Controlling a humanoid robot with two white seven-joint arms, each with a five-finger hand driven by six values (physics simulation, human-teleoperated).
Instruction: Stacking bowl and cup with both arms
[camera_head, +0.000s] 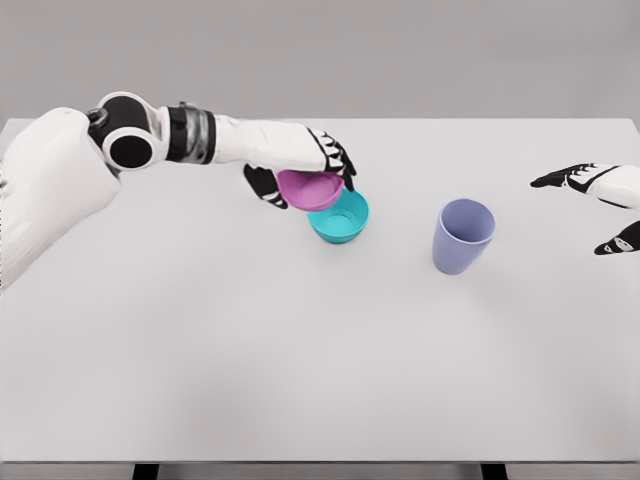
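White table fills most of what I see, with a plain gray wall behind it. On it I count three things: one pink bowl, one teal bowl and one light purple cup. I have two arms and two hands.

My left hand comes in from the left side. It holds the pink bowl. My fingers curl over the far rim and my thumb is on the near side, so the bowl is pinched between them. The pink bowl is tilted. Its open side faces toward me and a bit to the right, not straight up. It hangs just over the left edge of the teal bowl, and I cannot tell if the two bowls touch.

The teal bowl sits flat on the table near the middle, right beside my left hand. Its open side faces up, and I can look down into it.

The purple cup stands upright to the right of the teal bowl, with a gap between them. Its mouth faces up, and its long way runs up and down. It gets a bit thinner toward the bottom.

My right hand is at the right edge of the picture, well apart from the cup. Its fingers are spread out and it holds nothing. It hangs a bit above the table.
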